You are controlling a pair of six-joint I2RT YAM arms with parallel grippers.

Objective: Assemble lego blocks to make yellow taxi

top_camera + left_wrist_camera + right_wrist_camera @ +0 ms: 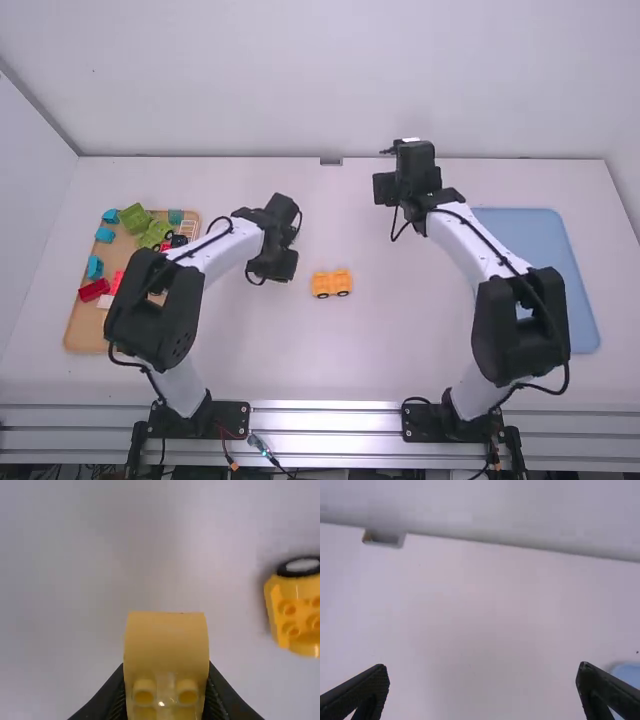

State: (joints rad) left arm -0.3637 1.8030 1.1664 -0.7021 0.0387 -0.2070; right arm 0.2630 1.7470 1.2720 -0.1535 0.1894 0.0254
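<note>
White walls [330,80] stand beyond the table [400,330], with a wooden tray of coloured blocks [133,217] at the left and a blue tray [583,290] at the right. Near the middle of the table sits the wheeled yellow taxi base [332,284], studs up, just to the right of the left gripper [166,682].

The likeliest trouble is a crooked join: if the yellow block [166,640] comes down off the studs, it could seat on one edge only or tip the base. Those wheels are another risk — a sideways push may roll the base away, since nothing braces it. Pressing hard on a poor match could also twist the curved block in its grip.

The left fingers are clamped on the yellow block, apart only by its width, and the block is clear of the base. The right gripper [483,672], at the back just right of the middle, has its fingers wide apart with nothing between them — free to steady the base, I'd judge.
</note>
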